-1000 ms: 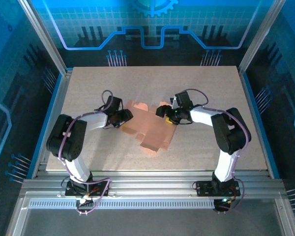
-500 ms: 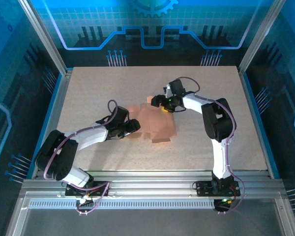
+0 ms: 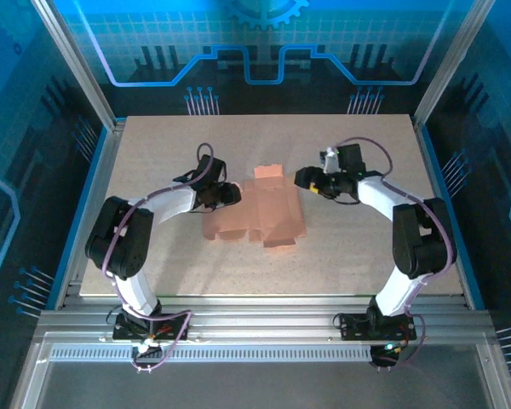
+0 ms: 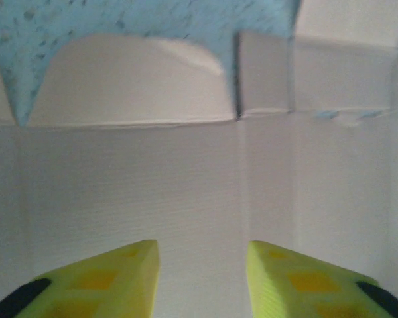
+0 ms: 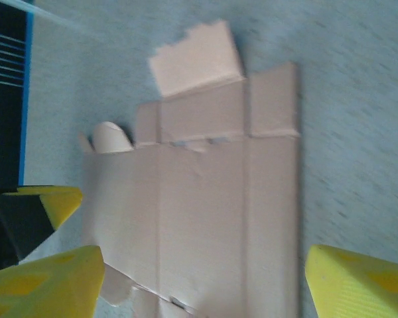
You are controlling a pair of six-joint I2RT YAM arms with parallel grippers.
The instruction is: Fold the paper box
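my paper box [image 3: 260, 213] lies mid table [image 3: 153, 145] as a near-flat sheet, so i judge nearly all folding is left. left gripper [image 3: 230, 194] hovers at its left edge, jaws partly apart, empty; right gripper [image 3: 305, 181] gapes wide, holding nothing.

one paper box [image 3: 262, 218], two pincers [image 3: 231, 194] [image 3: 303, 181], one table [image 3: 153, 145]

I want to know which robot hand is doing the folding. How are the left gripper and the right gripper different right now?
The left gripper has its jaws fairly close together; the right gripper has them much wider apart. The left gripper is over the left edge of the paper box, while the right gripper sits off its right side, apart from it. Both have yellow fingers, point toward the box, and neither visibly pinches it.
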